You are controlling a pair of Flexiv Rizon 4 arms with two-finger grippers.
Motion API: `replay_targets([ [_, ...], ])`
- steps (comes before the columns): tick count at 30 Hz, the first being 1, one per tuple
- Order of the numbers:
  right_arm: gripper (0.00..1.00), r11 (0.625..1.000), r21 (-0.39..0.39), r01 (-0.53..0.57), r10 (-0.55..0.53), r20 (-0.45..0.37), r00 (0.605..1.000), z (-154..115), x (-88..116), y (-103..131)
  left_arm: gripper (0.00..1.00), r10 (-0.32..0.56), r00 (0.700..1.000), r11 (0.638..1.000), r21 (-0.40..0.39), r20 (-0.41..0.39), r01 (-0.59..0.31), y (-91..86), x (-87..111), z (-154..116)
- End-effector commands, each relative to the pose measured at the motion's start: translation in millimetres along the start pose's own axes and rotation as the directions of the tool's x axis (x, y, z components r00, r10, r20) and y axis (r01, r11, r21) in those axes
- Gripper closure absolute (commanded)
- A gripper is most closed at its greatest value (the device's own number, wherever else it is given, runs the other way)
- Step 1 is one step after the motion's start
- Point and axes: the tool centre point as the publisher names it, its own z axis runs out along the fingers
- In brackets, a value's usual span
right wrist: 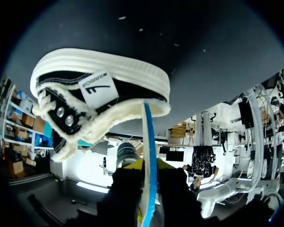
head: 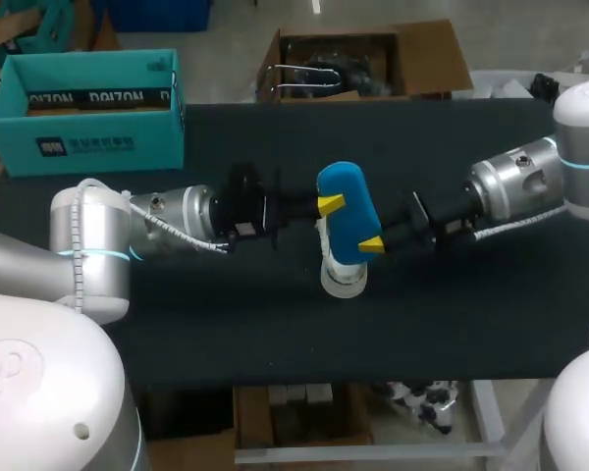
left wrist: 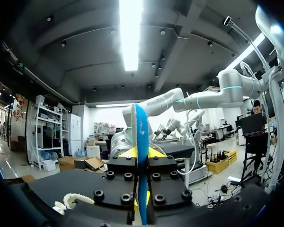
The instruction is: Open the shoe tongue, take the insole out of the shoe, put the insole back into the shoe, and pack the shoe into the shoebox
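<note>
At the middle of the dark table [head: 275, 334], in the head view, a blue insole [head: 346, 211] stands up on its long axis over the shoe [head: 344, 278]. Only the shoe's white end and a strip of its pale edge along the insole's left side show. The left gripper [head: 330, 204] comes in from one side and meets the insole's upper edge. The right gripper [head: 375, 243] comes in from the other side and meets it lower down, so the insole sits between the two arms. A teal shoebox [head: 83, 137] stands open at the table's far left corner, well apart from all this.

In the left wrist view, the insole [left wrist: 142, 127] appears edge-on as a thin blue strip rising straight out from the left gripper [left wrist: 142, 152]. The two fingers are drawn nearly together and press on it from both sides, yellow tips flanking it.

In the right wrist view, the right gripper [right wrist: 148, 165] is likewise closed to a narrow slot, pinching the insole [right wrist: 146, 132] edge-on between its fingers. Ahead of the gripper is the shoe [right wrist: 99, 90], black canvas with a white ribbed sole, a side label and a pale fleecy lining. The insole's far end reaches the fleecy rim of the shoe's opening. Whether it goes inside cannot be made out.
</note>
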Motion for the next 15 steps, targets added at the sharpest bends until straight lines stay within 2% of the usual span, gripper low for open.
replay_targets([
  [1,1.0,1.0,0.007,0.002,-0.002,0.007,1.0,-3,1,1,1.0,-0.023,1.0,1.0,0.016,-0.012,0.023,6.7,-4.1,1],
  [2,1.0,1.0,0.008,0.003,-0.003,0.008,1.0,-4,1,2,0.87,-0.024,1.0,1.0,0.011,-0.009,0.024,7.1,-4.7,0],
  [3,1.0,1.0,0.013,0.008,-0.008,0.016,1.0,-4,1,2,0.46,-0.04,0.999,0.999,0.003,-0.02,0.04,7.0,-5.5,-2],
  [4,1.0,1.0,0.016,0.01,-0.01,0.018,1.0,-5,1,2,0.0,-0.043,0.999,0.999,-0.006,-0.027,0.043,6.2,-6.6,-5],
  [11,1.0,0.999,0.018,0.039,-0.04,0.036,0.999,-9,-7,-4,0.0,-0.093,0.982,0.989,-0.128,-0.165,0.073,-6.9,-11.1,-25],
  [15,1.0,0.998,0.021,0.061,-0.062,0.051,0.997,-8,-13,-9,0.0,-0.176,0.938,0.956,-0.281,-0.297,0.09,-12.5,-14.4,-36],
])
